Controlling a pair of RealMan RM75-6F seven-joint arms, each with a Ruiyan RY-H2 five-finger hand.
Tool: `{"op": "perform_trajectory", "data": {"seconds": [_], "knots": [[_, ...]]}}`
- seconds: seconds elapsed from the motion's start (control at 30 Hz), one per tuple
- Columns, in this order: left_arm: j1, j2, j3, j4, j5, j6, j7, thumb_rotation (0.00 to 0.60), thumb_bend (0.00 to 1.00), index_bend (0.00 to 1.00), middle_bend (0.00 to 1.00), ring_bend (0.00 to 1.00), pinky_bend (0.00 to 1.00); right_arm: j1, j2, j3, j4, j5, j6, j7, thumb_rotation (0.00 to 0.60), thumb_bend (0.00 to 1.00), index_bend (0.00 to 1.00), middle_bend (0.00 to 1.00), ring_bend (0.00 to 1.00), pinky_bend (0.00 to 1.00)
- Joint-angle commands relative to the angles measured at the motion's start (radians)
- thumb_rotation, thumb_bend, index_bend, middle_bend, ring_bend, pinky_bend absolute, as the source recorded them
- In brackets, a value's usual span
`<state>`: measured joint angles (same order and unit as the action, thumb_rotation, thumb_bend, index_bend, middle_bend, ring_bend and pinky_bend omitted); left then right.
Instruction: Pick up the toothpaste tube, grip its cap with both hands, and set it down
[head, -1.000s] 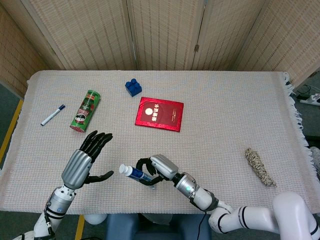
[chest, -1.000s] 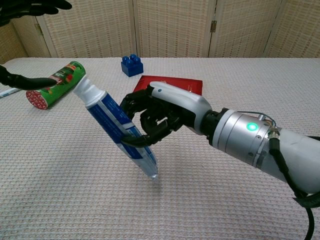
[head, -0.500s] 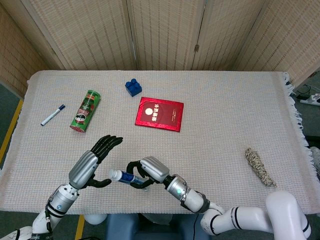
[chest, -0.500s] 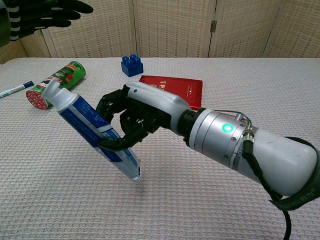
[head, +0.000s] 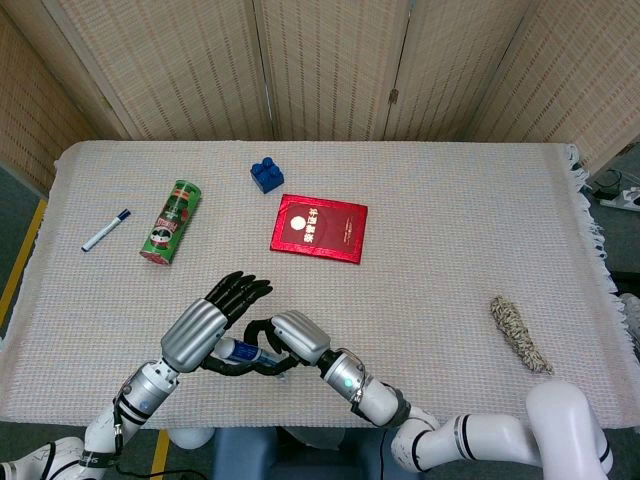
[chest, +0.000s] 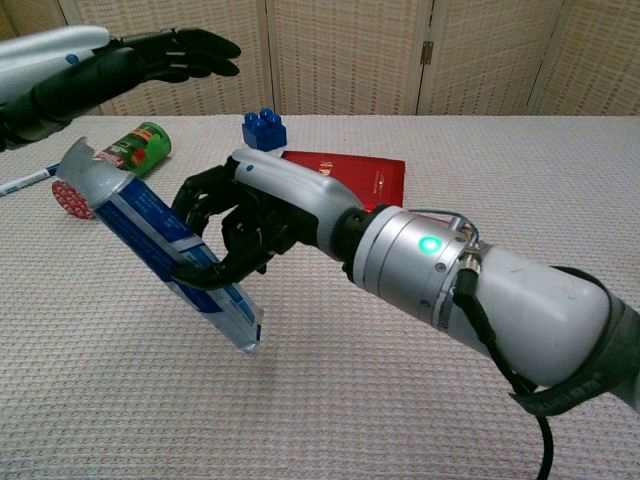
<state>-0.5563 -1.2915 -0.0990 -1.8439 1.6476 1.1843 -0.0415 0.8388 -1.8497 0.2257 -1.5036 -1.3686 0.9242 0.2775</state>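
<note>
1. Woven pale cloth covers the bench (head: 450, 260), backed by wicker-patterned screens.
2. Right hand (chest: 240, 215) clamps its dark fingers round the toothpaste tube (chest: 165, 255), a blue-and-white soft tube held tilted above the cloth; its lettering is unreadable.
3. Left hand (head: 215, 320) hovers spread at the tube's cap end, holding nothing.
4. Beyond the tube: green can (head: 171, 221), blue brick (head: 266, 175), red booklet (head: 318, 228) with gold print.

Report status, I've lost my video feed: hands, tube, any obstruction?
Right hand grips blue-and-white toothpaste tube, lifted off the table, cap end up-left. Left hand open at the cap, fingers spread, grip not confirmed. Nothing blocking.
</note>
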Motion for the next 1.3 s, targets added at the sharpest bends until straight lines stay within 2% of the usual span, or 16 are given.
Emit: {"op": "perform_trajectory", "data": {"seconds": [0.03,0.7,1.3], "knots": [[-0.007,-0.002,0.0,-0.001,-0.015,-0.012,0.002,0.0,0.1,0.09,0.11,0.07,0.0,0.001,-0.007,0.003,0.004,-0.001,0.006,-0.009,0.6,0.64,0.83,0.7,0.73,0.69],[-0.032,-0.002,0.012,-0.016,-0.071,-0.064,0.11,0.0,0.11,0.09,0.11,0.07,0.0,0.001,-0.053,0.021,0.028,0.01,0.033,-0.037,0.6,0.66,0.86,0.72,0.74,0.71],[-0.046,0.016,0.03,-0.035,-0.101,-0.102,0.099,0.0,0.11,0.07,0.11,0.07,0.0,0.003,-0.074,0.024,0.049,-0.004,0.046,-0.032,0.6,0.67,0.86,0.73,0.75,0.71]]}}
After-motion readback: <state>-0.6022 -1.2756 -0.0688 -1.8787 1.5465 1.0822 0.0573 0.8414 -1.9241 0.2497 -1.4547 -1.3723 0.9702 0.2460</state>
